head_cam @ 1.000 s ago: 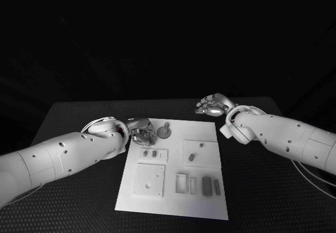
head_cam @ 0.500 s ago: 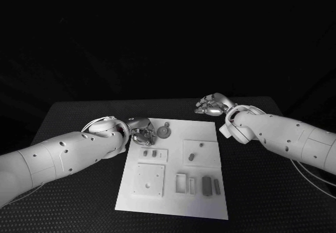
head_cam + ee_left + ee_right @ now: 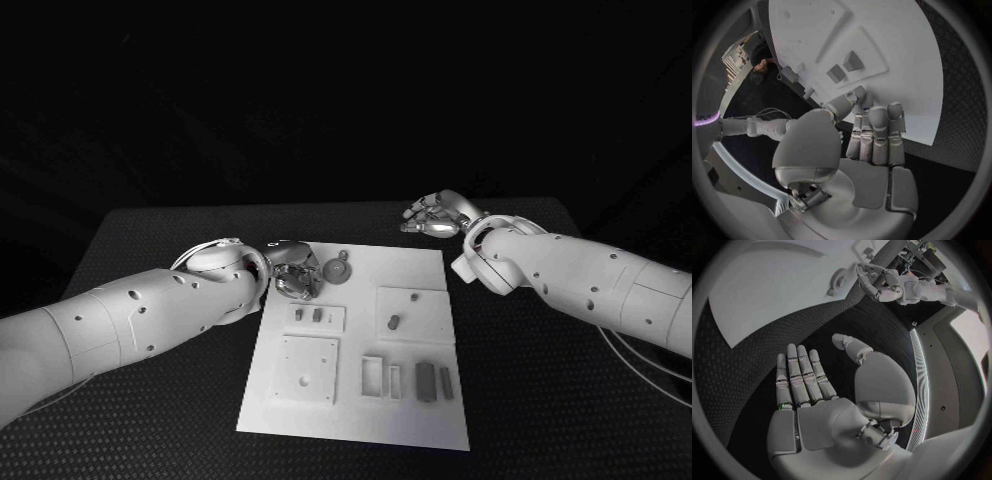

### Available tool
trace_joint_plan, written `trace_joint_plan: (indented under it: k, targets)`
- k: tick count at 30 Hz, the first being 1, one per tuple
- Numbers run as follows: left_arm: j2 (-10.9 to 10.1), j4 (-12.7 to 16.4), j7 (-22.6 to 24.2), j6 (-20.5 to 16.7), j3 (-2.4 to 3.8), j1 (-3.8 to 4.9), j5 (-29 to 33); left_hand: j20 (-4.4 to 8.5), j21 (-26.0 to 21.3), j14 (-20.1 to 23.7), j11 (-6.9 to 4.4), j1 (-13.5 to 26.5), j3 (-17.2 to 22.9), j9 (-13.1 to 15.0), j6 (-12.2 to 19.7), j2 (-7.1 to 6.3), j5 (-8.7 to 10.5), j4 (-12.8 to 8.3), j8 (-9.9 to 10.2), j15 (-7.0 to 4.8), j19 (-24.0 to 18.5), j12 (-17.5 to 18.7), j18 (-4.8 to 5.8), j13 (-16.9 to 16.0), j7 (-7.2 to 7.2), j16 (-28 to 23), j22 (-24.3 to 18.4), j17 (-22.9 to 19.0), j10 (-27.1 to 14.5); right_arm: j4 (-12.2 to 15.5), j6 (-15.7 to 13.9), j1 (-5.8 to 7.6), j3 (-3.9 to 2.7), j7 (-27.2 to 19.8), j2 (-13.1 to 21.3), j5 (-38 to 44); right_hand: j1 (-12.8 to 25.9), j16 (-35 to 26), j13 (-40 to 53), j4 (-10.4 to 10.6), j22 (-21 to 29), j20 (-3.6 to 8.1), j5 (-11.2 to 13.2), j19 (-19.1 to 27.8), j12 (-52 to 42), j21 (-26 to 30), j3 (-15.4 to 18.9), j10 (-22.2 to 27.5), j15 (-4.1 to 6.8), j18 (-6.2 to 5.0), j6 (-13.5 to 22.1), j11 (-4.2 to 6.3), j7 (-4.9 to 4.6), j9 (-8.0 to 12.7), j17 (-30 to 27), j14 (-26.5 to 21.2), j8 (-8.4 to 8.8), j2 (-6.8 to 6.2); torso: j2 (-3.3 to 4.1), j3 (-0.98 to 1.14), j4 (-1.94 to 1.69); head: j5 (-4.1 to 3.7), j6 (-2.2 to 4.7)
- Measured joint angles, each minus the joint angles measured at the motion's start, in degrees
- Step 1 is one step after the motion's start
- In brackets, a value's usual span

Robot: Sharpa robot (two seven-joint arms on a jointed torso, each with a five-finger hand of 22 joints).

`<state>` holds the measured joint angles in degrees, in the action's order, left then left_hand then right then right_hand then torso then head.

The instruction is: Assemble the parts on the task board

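Note:
The white task board [image 3: 418, 420] lies in the middle of the table. A round, gear-like part [image 3: 338, 270] sits near its far left corner. My left hand [image 3: 293, 270] hovers just left of that part at the board's edge, fingers curled, most likely holding something; the left wrist view shows the left hand [image 3: 870, 137] over the board [image 3: 879, 35] near two small upright pieces [image 3: 845, 66]. My right hand [image 3: 437, 217] floats flat and open over the black table beyond the board's far right corner, seen also as the right hand [image 3: 804, 380].
On the board lie a small plate with two pegs [image 3: 309, 316], an oblong part [image 3: 394, 323], a square plate [image 3: 307, 370], a narrow frame [image 3: 372, 375] and two dark bars [image 3: 427, 381]. Black table [image 3: 144, 240] surrounds the board.
The left forearm has shifted slightly toward the board; the hands and the parts stay where they were.

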<state>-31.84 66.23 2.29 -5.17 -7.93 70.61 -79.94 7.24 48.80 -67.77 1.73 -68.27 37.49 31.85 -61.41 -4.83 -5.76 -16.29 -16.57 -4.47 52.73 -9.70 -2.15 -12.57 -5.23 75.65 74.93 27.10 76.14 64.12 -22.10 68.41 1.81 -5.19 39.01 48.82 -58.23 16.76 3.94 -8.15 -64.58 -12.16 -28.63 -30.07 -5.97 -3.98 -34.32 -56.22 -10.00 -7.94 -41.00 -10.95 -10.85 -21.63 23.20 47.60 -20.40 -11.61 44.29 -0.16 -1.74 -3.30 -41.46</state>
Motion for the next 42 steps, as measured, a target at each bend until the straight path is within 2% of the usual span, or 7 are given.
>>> trace_joint_plan:
  k: [11,14,16,24,39,42]
  targets:
    - [0.0,0.0,0.0,0.0,-0.05,-0.02,-0.1,0.00,0.0,0.1,0.00,0.1,0.0,0.0,0.0,0.08,0.01,0.0,-0.1,-0.05,0.0,0.4,0.00,-0.1,-0.02,0.0,0.0,-0.1,0.0,0.0,0.0,0.00,0.01,0.0,0.1,0.0,0.0,0.0,0.0,0.0,0.0,0.00,0.0,0.0,0.0,0.0,0.0,0.0,0.00,0.00,0.0,0.00,0.00,0.1,0.0,0.0,0.00,0.00,-0.04,0.01,-0.02,-0.08,0.09]
    - [-0.1,0.0,0.0,-0.1,-0.08,-0.05,0.1,0.00,0.0,0.3,-0.02,0.1,0.0,-0.2,1.6,0.06,0.01,0.0,0.9,-0.29,0.0,0.4,0.00,-0.1,-1.23,0.0,0.0,-0.2,0.0,0.0,0.0,0.00,0.01,0.0,0.1,0.0,0.0,0.0,0.0,0.0,0.0,0.00,0.0,0.0,0.0,0.0,0.0,0.0,0.00,0.00,0.0,0.00,0.00,0.0,0.0,0.0,0.00,0.00,-0.04,0.02,-0.03,-0.08,0.13]
    - [-0.2,0.0,0.0,-0.1,-0.13,-0.09,0.2,0.14,0.2,0.4,-0.08,-0.1,0.0,-0.6,2.9,-0.11,0.02,0.0,1.6,-0.24,-0.1,0.5,0.01,-0.1,-1.55,0.0,0.0,-0.2,-0.1,0.0,0.0,0.00,0.01,0.0,0.1,0.0,0.0,0.0,0.0,0.0,0.0,0.00,0.0,0.0,0.0,0.0,0.0,0.0,0.00,0.00,0.0,0.00,0.00,0.0,0.0,0.0,0.00,0.00,-0.04,0.02,-0.03,-0.08,0.14]
    - [-0.3,0.0,-0.1,-0.1,-0.29,-0.36,0.6,0.23,0.2,0.4,-0.08,-1.1,0.0,-1.5,6.5,-1.06,0.02,0.0,3.4,-0.23,-0.2,0.6,0.10,-0.3,-1.71,0.2,0.0,-0.4,0.3,0.0,0.0,0.00,0.01,0.0,0.1,0.0,0.0,0.0,0.0,0.0,0.0,0.00,0.0,0.0,0.0,0.0,0.0,0.0,0.00,0.00,0.0,0.00,0.00,0.0,0.0,0.0,0.00,0.00,-0.04,-0.04,-0.07,-0.13,0.15]
    - [-0.8,-0.6,-0.5,-0.5,-0.22,-0.40,0.9,0.23,0.4,0.6,-0.20,-1.4,0.0,-1.9,7.7,-1.34,0.02,0.0,3.8,-0.42,-0.2,0.9,0.09,-0.6,-2.13,0.2,0.0,-0.6,0.9,0.0,0.1,0.00,0.02,0.0,0.1,0.0,0.0,0.0,0.0,0.0,0.0,0.00,0.0,0.0,0.2,0.0,0.0,0.0,-0.03,0.00,0.0,0.00,0.00,0.0,0.0,0.0,0.00,0.00,-0.01,-0.07,-0.07,-0.24,0.12]
    - [-1.2,-1.0,-0.6,-0.7,-0.14,-0.40,0.9,0.23,0.4,0.6,-0.20,-1.6,0.0,-2.0,7.8,-1.59,0.03,0.0,3.8,-0.42,-0.2,0.9,0.09,-0.6,-1.98,0.2,0.0,-0.6,0.9,0.1,0.4,0.00,0.01,0.0,0.3,0.2,-0.3,0.0,0.0,-0.8,-0.2,0.21,0.2,0.2,0.2,0.0,-0.1,-0.2,-0.69,0.00,0.0,-0.22,0.00,0.1,-0.1,0.0,0.00,0.26,-0.01,-0.07,-0.08,-0.25,0.19]
